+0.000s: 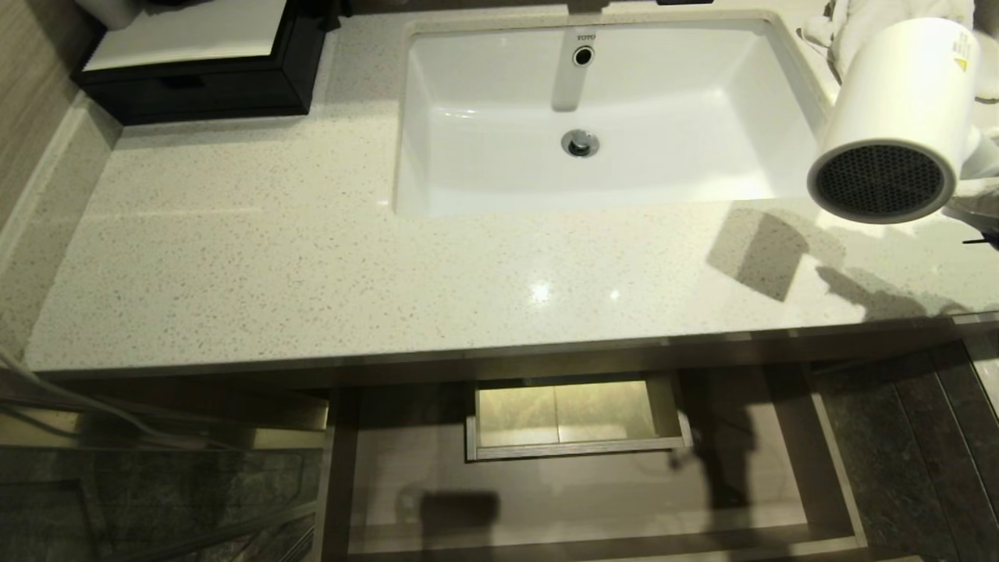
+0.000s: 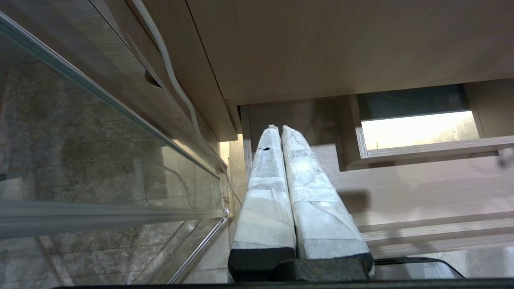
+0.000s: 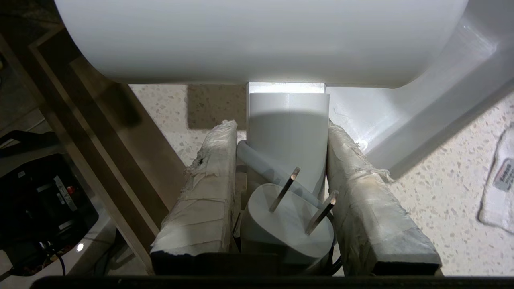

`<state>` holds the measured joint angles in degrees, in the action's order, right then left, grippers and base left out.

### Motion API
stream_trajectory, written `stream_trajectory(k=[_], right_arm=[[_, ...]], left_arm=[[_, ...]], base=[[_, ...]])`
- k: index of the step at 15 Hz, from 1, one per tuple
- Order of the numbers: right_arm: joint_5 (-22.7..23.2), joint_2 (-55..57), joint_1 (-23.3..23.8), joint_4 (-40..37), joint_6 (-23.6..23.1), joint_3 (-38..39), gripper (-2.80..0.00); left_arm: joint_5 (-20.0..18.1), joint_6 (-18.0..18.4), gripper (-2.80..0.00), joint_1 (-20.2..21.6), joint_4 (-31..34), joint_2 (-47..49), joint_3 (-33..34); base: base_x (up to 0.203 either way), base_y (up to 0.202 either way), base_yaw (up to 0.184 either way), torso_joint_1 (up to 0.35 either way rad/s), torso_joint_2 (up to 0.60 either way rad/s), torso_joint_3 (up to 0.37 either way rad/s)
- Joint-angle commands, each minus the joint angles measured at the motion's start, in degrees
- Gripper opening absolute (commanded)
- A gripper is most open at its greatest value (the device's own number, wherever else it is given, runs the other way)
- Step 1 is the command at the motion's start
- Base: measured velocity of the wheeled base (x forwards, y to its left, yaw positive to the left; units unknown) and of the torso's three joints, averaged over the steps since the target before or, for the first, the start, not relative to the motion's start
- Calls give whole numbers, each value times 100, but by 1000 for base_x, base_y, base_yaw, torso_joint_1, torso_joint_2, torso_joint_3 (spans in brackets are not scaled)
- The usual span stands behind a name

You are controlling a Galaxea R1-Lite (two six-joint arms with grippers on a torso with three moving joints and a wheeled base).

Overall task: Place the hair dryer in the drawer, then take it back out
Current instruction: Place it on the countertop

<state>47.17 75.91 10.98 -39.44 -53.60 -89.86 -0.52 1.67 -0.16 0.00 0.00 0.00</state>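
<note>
Hair dryer held above the counter, open drawer below

Hair dryer (image 1: pixel 897 117) hangs at the right edge of the head frame, above the speckled stone counter (image 1: pixel 312 257) and beside the white sink (image 1: pixel 499 164). We hold it in our right gripper (image 3: pixel 286 160), whose tape-wrapped fingers (image 3: pixel 209 192) pinch the short white handle from both sides. The grey-white cord and the white plug (image 3: pixel 287 226), its two metal prongs pointing toward the wrist camera, sit tucked between the fingers.

The barrel is a smooth white cylinder. Its long axis tilts across the handle, and its dark mesh end faces the lower part of the head frame.

The drawer (image 1: pixel 835 468) lies open at the bottom centre of the head frame, below and left of the dryer. It is wide, shallow, light-brown wood grain, with a boxed rectangular cut-out (image 1: pixel 574 417) at its back. We judge the coming move runs down and left, over the counter's front edge, and the barrel probably needs to lie lengthwise beside that cut-out.

Our left gripper (image 2: pixel 279 128), its padded fingers pressed together, is parked low beside the drawer and holds nothing. A black box (image 1: pixel 203 70) sits at upper left, a white towel (image 1: pixel 866 23) at upper right.
</note>
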Motion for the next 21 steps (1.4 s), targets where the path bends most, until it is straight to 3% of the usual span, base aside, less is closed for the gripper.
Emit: stream_trajectory(k=[1,6,9,12,16,21], right_arm=[[35,44,-471,6,-27,-43,-280],[-144,331,-1364,83,-72,-205,-280],[-167,435,-1773,-37,-454,-183,-280],[-168,660,-2120,-57,-539,-260,-280],[-198,1043,-2269,-99,-894,-391,-280],[-224,1418,-2388,-178,-915,-522,-280]], left_arm=[[0,0,-280,3,0,0,9],[0,0,-280,6,0,0,9],[0,0,-280,-2,0,0,9],[0,0,-280,3,0,0,3],[0,0,-280,-2,0,0,9],[0,0,-280,-2,0,0,9]], base=[[0,0,0,0,0,0],[0,0,0,0,0,0],[0,0,0,0,0,0],[0,0,0,0,0,0],[0,0,0,0,0,0],[0,0,0,0,0,0]])
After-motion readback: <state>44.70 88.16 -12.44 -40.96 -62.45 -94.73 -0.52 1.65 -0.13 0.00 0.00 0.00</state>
